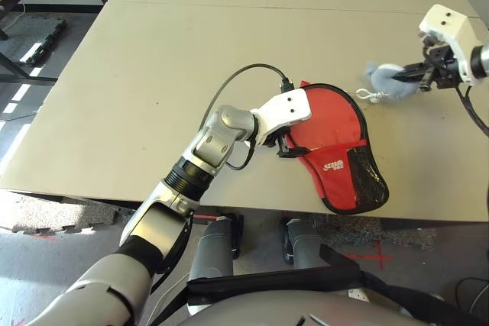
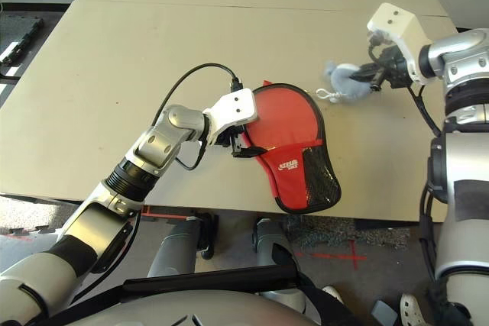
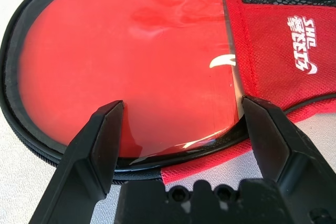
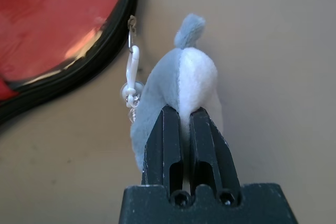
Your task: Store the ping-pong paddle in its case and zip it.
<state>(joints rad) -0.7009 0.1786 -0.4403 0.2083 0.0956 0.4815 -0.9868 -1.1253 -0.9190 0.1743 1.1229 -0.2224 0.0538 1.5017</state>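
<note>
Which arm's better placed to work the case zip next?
Probably right. The right end effector is shut on the grey plush charm clipped to the case rim, likely the zip pull. The left end effector, open, straddles the case edge and can steady it.

Even, bright daylight is falling on the pale surface (image 1: 153, 74), casting only soft, short shadows. White glare is streaking across the glossy red face of the ping-pong paddle (image 3: 131, 61) in the left wrist view. In both wrist views the closest black parts are blurring slightly.
</note>
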